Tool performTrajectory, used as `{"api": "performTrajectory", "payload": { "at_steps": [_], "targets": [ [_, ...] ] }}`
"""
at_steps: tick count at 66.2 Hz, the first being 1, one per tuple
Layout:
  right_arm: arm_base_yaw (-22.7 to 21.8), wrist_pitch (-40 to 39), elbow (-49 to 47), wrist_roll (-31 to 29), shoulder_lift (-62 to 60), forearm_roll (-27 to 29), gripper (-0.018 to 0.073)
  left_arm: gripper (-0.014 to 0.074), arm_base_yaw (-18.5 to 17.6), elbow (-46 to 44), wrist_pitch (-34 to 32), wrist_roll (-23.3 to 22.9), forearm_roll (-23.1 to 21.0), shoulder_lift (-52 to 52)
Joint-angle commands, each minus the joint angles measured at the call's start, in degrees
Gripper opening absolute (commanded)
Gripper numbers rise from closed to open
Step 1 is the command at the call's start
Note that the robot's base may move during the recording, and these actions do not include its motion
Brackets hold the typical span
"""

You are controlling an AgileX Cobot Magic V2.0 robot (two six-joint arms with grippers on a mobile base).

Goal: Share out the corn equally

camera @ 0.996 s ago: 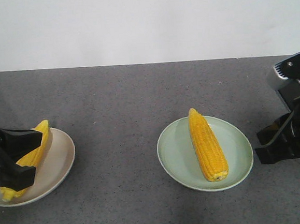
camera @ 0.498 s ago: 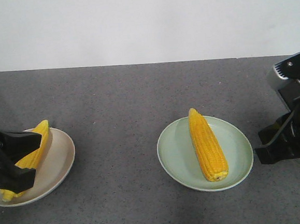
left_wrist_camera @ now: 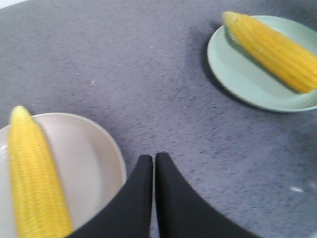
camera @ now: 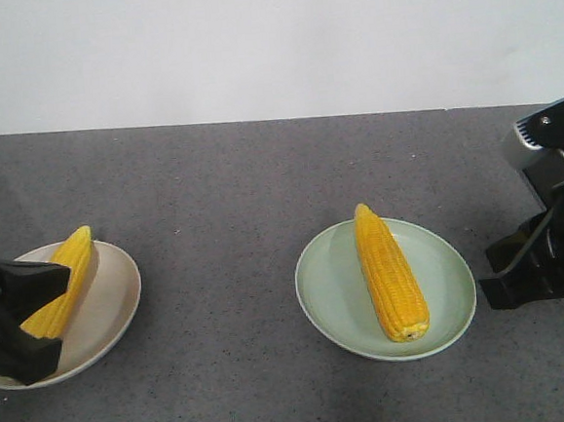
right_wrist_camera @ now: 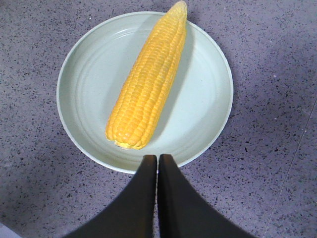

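One bright-yellow husked corn cob [camera: 390, 273] lies lengthwise across the pale green round plate [camera: 450, 286], and a second yellow cob [camera: 65, 279] lies on the beige round plate [camera: 108, 303] to the left, its tapered tip pointing away from the robot. With one cob on each plate and no loose corn in sight on the speckled grey counter [camera: 222, 196], the sharing looks finished; as far as I can judge, only pulling the arms clear remains.

The left gripper [left_wrist_camera: 152, 171] has its black jaws pressed together and empty, just beside the beige plate's rim. The right gripper [right_wrist_camera: 157, 171] is likewise closed on nothing, at the green plate's near edge.

Compared with a second ago, the left gripper has drawn back off the beige plate, uncovering more of its cob; the right arm and both cobs have not moved.
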Motion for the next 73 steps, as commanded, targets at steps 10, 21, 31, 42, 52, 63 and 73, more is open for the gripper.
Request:
{"api": "performTrajectory", "payload": {
  "at_steps": [10, 21, 31, 42, 52, 63, 73],
  "targets": [
    [0.1, -2.4, -1.4, -0.5, -0.9, 0.5, -0.0010, -0.0008, 4.1, 8.7, -15.7, -10.1, 8.5, -11.6],
    [0.1, -2.4, -1.4, -0.5, -0.9, 0.5, -0.0010, -0.0008, 9.5, 19.5, -24.7, -11.6, 9.5, -22.2],
    [0.1, -2.4, -1.4, -0.5, -0.9, 0.5, -0.0010, -0.0008, 14.2, 29.9, -31.0, -11.6, 9.0, -34.0],
    [0.1, -2.4, -1.4, -0.5, -0.9, 0.5, -0.0010, -0.0008, 18.0, 38.2, -35.5, -11.6, 6.7, -44.0],
    [0.1, -2.4, -1.4, -0.5, -0.9, 0.5, -0.0010, -0.0008, 19.5, 44.1, -39.1, -11.6, 5.0, -48.9],
    [0.1, -2.4, -1.4, -0.5, -0.9, 0.5, -0.0010, -0.0008, 19.3, 48.2, -41.5, -13.1, 5.1, -52.7],
    [0.1, -2.3, -1.4, -0.5, -0.9, 0.5, -0.0010, -0.0008, 19.2, 48.2, -41.4, -13.0, 5.1, -52.5]
  ]
}}
